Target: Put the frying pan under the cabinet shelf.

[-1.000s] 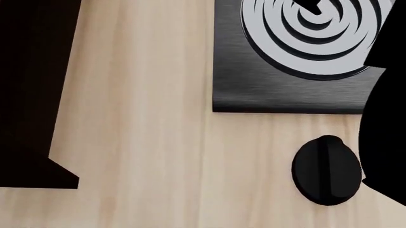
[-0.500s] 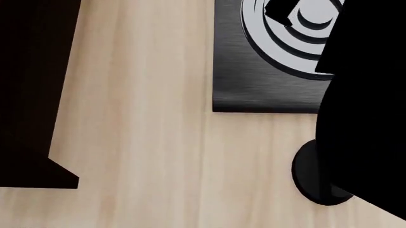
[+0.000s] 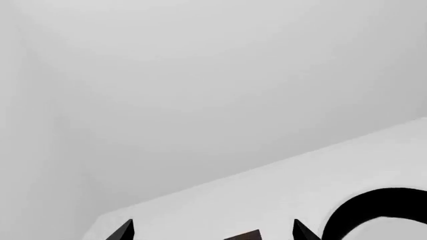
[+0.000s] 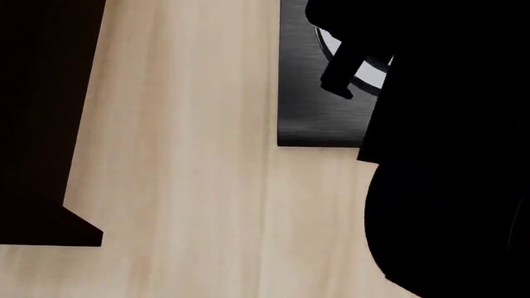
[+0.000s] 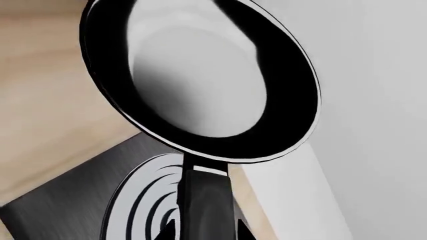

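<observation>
Flat, even, shadowless light renders everything sharp, the pale surface [image 4: 190, 186] bright while the arm [image 4: 447, 186] reads as pure black silhouette (no detail at all), and the frying pan [image 5: 200, 80] shows soft grey glare inside.

We see a round black frying pan [image 5: 200, 80] with a glossy, mirror-like inside, a thin bright metal rim and a smooth matt black handle. At twelve o'clock in the head view lies a square black hob [image 4: 319, 118] of brushed, faintly streaked metal with pale grey rings. Around it runs a light wooden tabletop [image 4: 190, 186], smooth and matt, fine grain showing.
</observation>
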